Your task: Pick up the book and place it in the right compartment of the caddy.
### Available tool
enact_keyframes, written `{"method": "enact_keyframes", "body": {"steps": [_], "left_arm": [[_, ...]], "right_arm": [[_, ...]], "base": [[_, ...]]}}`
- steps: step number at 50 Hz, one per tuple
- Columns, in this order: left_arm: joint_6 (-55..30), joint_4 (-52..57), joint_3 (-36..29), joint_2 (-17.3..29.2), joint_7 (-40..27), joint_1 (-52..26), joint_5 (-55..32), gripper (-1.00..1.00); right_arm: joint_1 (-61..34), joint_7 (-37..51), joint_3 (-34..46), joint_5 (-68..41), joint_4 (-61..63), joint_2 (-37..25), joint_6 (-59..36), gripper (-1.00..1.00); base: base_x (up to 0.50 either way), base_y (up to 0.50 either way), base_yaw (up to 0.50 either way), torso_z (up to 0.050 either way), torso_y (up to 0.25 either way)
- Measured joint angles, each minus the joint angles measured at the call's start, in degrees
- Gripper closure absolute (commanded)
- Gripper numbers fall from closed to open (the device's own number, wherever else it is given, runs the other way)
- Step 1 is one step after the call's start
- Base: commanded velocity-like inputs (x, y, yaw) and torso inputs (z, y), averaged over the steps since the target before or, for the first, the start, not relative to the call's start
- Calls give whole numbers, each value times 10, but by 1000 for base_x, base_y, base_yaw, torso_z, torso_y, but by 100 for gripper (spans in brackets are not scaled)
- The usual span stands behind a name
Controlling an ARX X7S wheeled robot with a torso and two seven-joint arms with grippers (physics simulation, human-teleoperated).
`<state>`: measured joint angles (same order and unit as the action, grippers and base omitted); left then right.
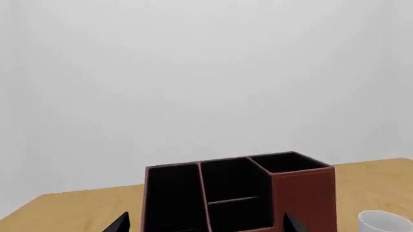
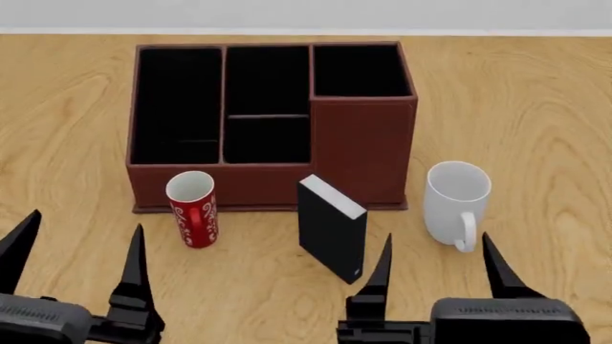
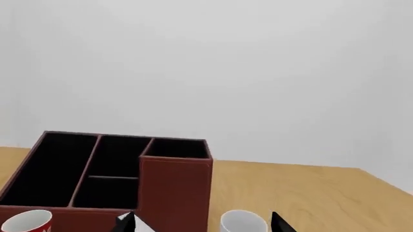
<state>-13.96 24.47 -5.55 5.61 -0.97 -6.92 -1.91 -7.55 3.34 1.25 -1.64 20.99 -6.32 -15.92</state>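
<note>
Task not yet begun; both grippers empty
I see the thick black hardcover book (image 2: 332, 227) upright before the reddish-brown leather-look caddy (image 2: 363, 154); my right gripper (image 2: 437, 266) and left gripper (image 2: 79, 254) have fingers spread.

A red mug (image 2: 194, 209) with a white pattern and a white inside stands upright on the wooden table (image 2: 535, 107), toward the near left. A plain white mug (image 2: 456, 203) stands upright toward the near right, its handle turned to the near side. The two mugs are well apart, and a pale wall (image 3: 258, 72) rises beyond the table's far edge.
</note>
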Motion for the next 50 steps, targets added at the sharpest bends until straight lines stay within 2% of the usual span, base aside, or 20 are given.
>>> {"method": "enact_keyframes", "body": {"steps": [6,22,50], "left_arm": [[-14,37,-13,13,-5,-8,13,-100],[-32,90,-25,31,-16,-6,18,-100],[-42,108,-34,39,-44,-3,18,-100]], "right_arm": [[-8,0,-4,-6,35,-10,-20,-100],[-1,-4,-2,-18,66,-30,-21,-100],[1,9,-4,-35,78,-39,-25,-100]], "base": [[0,0,0,50,0],[388,-303,0,49,0],[494,-134,0,0,0]]}}
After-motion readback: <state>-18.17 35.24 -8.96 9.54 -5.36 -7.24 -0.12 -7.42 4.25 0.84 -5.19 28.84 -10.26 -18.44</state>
